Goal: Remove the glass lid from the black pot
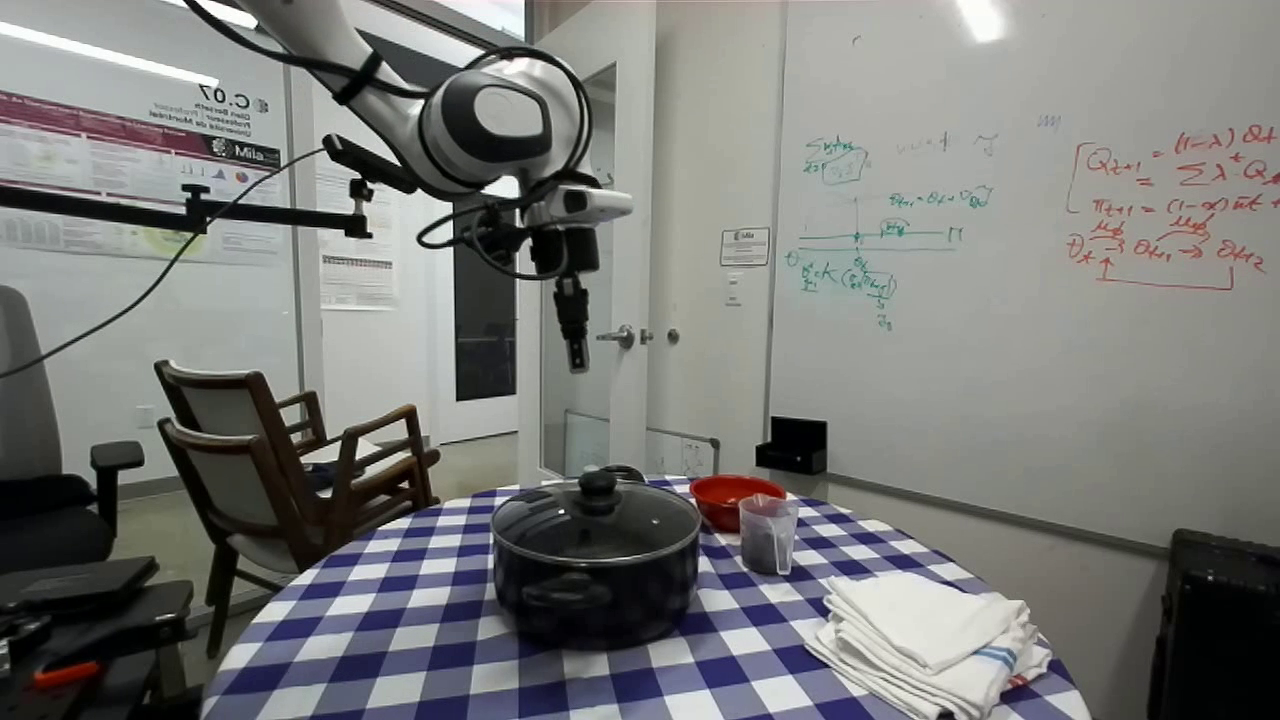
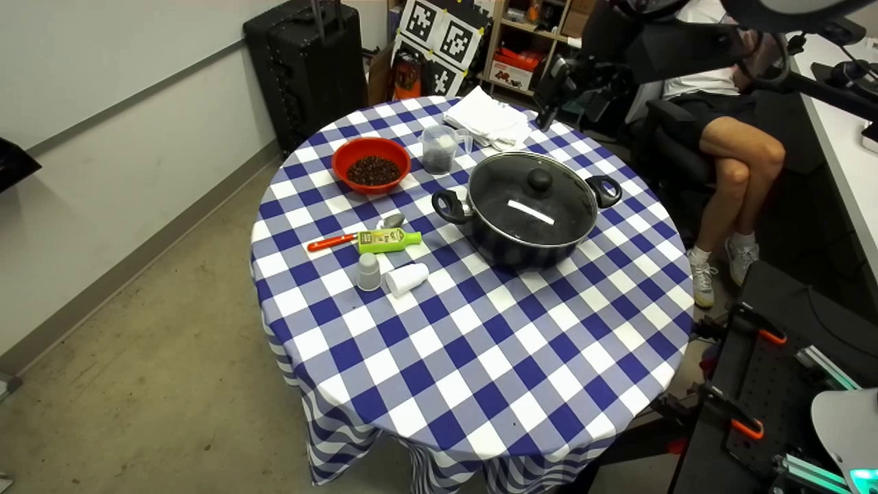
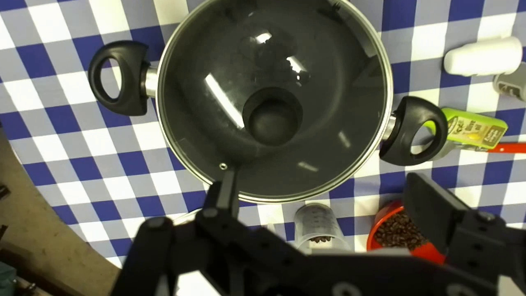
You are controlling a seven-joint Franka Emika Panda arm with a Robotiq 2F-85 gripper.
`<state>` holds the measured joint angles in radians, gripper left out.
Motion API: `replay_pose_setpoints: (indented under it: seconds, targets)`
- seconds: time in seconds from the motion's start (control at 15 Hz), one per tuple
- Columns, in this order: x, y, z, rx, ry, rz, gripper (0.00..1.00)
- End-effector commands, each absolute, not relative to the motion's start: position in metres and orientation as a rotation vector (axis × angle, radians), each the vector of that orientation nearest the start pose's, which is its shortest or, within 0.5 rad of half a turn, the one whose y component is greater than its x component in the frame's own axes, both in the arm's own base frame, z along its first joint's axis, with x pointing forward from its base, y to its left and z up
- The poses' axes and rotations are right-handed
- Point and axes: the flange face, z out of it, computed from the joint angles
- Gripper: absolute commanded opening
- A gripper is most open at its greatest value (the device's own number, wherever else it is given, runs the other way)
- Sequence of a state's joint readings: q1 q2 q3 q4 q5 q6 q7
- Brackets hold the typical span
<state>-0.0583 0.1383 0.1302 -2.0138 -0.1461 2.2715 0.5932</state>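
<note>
Biggest of all is the whiteboard (image 1: 980, 390), and near it stands a round desk (image 2: 511, 401) in blue and white checks. On the desk sits the black pot (image 1: 635, 590), larger than the other things there. The glass lid (image 2: 511, 195) lies flat on top of the pot, so I'd say the job is not done yet. From the pot, in an exterior view, the pile of white cloths (image 2: 483, 120) is at 11 o'clock, the red bowl (image 2: 370, 146) of beans (image 2: 374, 173) is between 9 and 10, and the clear cup (image 2: 439, 147) is at 10.

The next move hangs on one thing: how the pincer (image 3: 322, 176) lines up with the lid's round black knob (image 1: 598, 485). The knob is at 6 o'clock, well below the pincer, in an exterior view. In the wrist view it shows near 11 o'clock from the pincer. I think the pincer mostly has to go down, with maybe a small slide to get the knob in the middle. It has no long side, so pinching any way should do.

The pincer's two fingers (image 3: 429, 207) are wide apart, at about 9 and 3 o'clock in the wrist view. They hold nothing and touch nothing.
</note>
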Motion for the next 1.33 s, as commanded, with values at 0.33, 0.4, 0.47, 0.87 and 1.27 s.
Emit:
replay_pose_setpoints:
  seconds: [0.33, 0.4, 0.47, 0.87, 1.27]
  targets:
    - [0.647, 0.007, 0.345, -3.143, 0.776, -0.111, 1.00]
    - [0.647, 0.006, 0.339, -3.162, 0.771, -0.101, 1.00]
    - [0.645, 0.005, 0.332, -3.168, 0.766, -0.072, 1.00]
    - [0.634, -0.001, 0.302, -3.184, 0.762, 0.042, 1.00]
    - [0.633, 0.000, 0.280, -3.159, 0.691, 0.107, 1.00]
